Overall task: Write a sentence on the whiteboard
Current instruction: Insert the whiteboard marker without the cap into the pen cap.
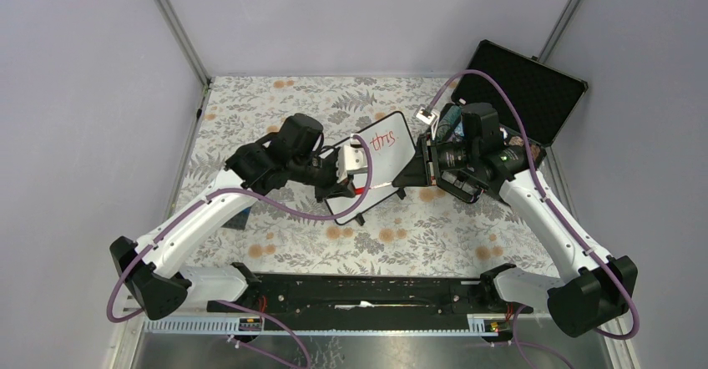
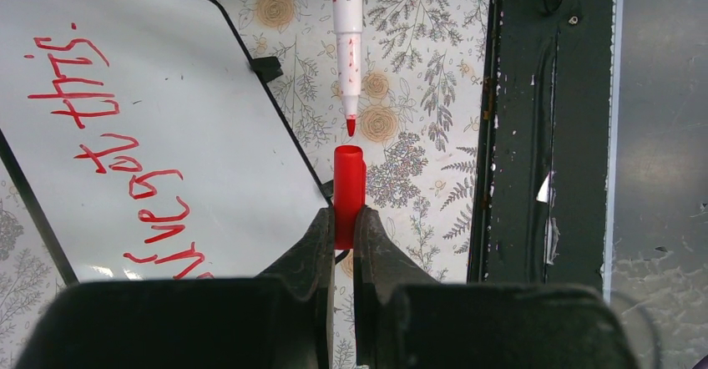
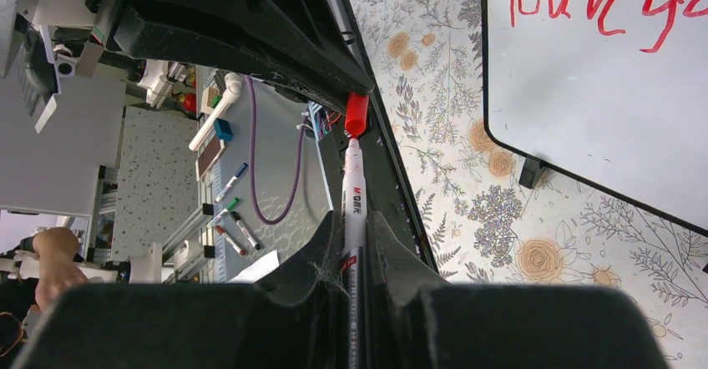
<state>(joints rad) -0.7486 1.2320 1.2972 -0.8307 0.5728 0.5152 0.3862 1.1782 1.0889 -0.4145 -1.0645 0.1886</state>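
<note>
The whiteboard (image 1: 386,159) lies tilted at mid-table between the two arms. The sentence (image 2: 108,160) runs across it in red handwriting; "this" shows in the top view. My left gripper (image 2: 342,223) is shut on a red marker cap (image 2: 349,185), whose open end points away from it. My right gripper (image 3: 354,227) is shut on the white marker (image 3: 354,202). In the left wrist view the marker's red tip (image 2: 351,125) points straight at the cap's mouth, a small gap short of it. Cap and marker meet just off the board's near edge, above the flowered cloth.
A black hinged case (image 1: 522,85) stands open at the back right, behind the right arm. The black base rail (image 1: 367,290) runs along the table's near edge. Several spare markers (image 3: 238,219) lie beyond the table in the right wrist view.
</note>
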